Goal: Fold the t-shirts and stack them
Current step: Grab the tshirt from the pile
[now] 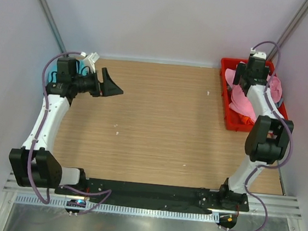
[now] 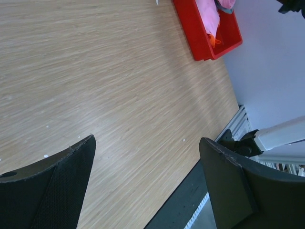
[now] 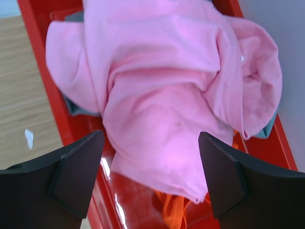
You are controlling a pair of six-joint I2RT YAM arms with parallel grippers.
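The pink t-shirt (image 3: 171, 95) lies crumpled on top of the pile in the red bin (image 3: 43, 71) at the table's back right; it also shows in the top view (image 1: 242, 103). An orange shirt (image 3: 174, 210) pokes out under it, and teal cloth (image 3: 76, 109) shows at its edges. The grey-blue shirt is hidden. My right gripper (image 3: 150, 157) hangs open just above the pink shirt, a finger on each side, holding nothing. My left gripper (image 1: 113, 86) is open and empty above the table's back left, far from the bin (image 2: 205, 38).
The wooden table (image 1: 158, 127) carries a few small white specks. The side walls stand close to both arms. A black rail and metal strip run along the near edge (image 1: 151, 191).
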